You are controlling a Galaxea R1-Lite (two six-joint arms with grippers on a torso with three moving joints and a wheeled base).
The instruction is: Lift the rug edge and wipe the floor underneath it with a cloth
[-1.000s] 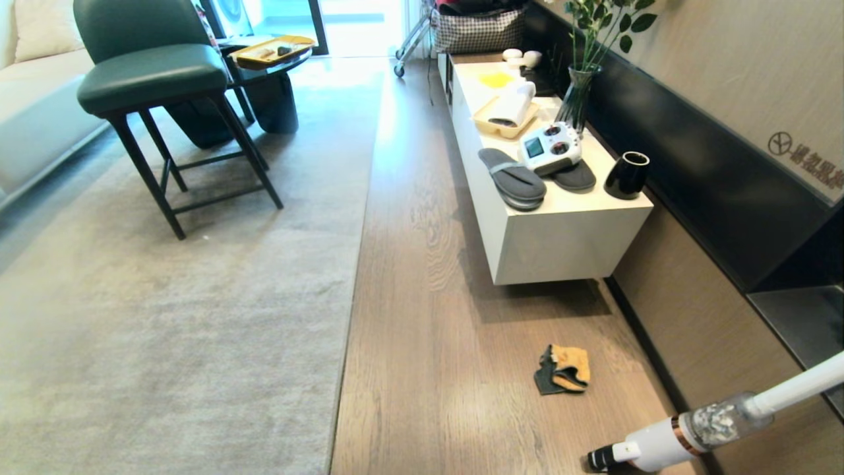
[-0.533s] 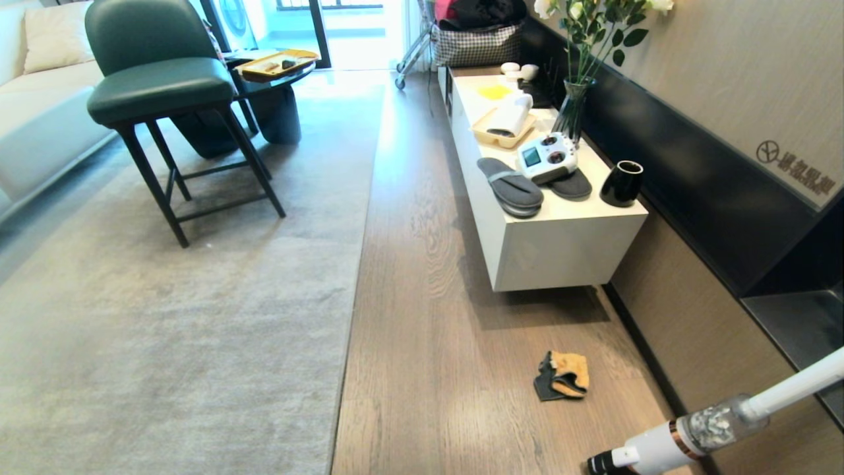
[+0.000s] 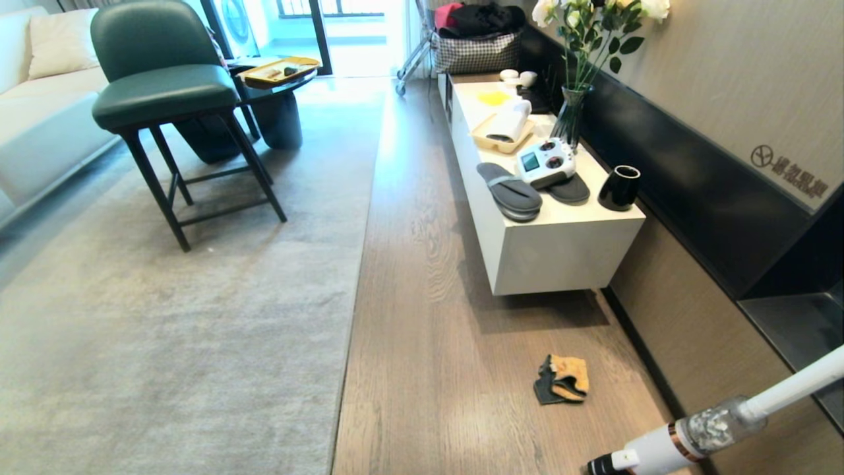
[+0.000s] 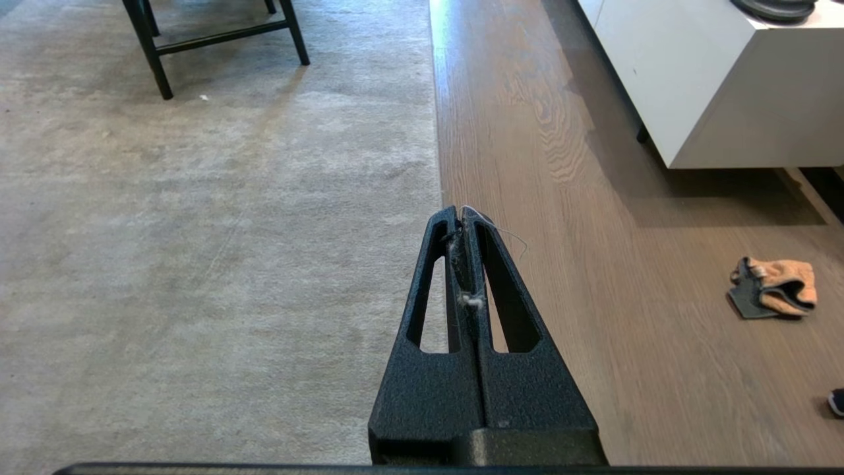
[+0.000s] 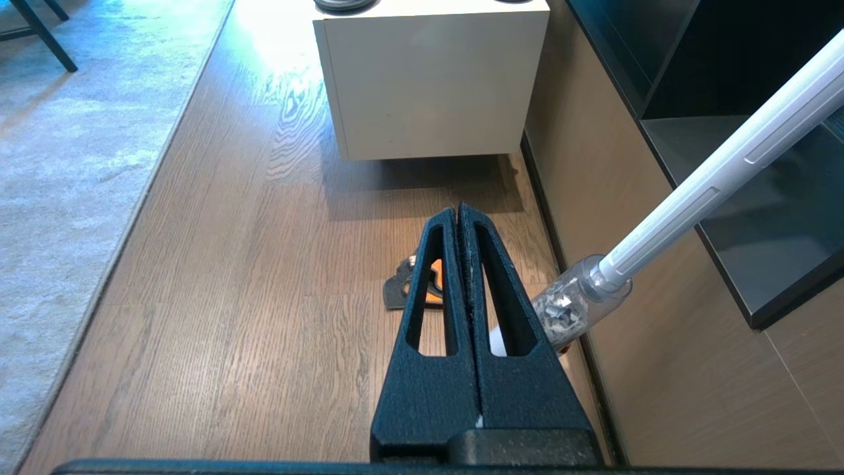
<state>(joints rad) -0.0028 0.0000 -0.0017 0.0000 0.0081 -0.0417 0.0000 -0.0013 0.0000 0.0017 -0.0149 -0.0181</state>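
The rug edge (image 3: pixel 351 297) runs straight down the head view between the pale grey rug and the brown wood floor (image 3: pixel 428 343), lying flat. The orange cloth (image 3: pixel 562 379) with dark grey trim lies crumpled on the floor, right of the rug and in front of the white cabinet. Neither gripper shows in the head view. My left gripper (image 4: pixel 461 212) is shut and holds nothing, with only bits of lint between its fingers. It hovers over the rug edge (image 4: pixel 436 165), and the cloth (image 4: pixel 773 287) lies off to its right. My right gripper (image 5: pixel 457 210) is shut and empty above the floor, partly hiding the cloth (image 5: pixel 397 291).
A low white cabinet (image 3: pixel 560 244) along the right wall carries slippers, a remote controller, a black cup and a vase. A white stick vacuum (image 3: pixel 712 429) leans in at the lower right, close to the cloth. A green chair (image 3: pixel 165 99) stands on the rug, with a sofa at the far left.
The whole head view has slid slightly down the picture because the camera moved. The cloth, rug and vacuum keep their places on the floor.
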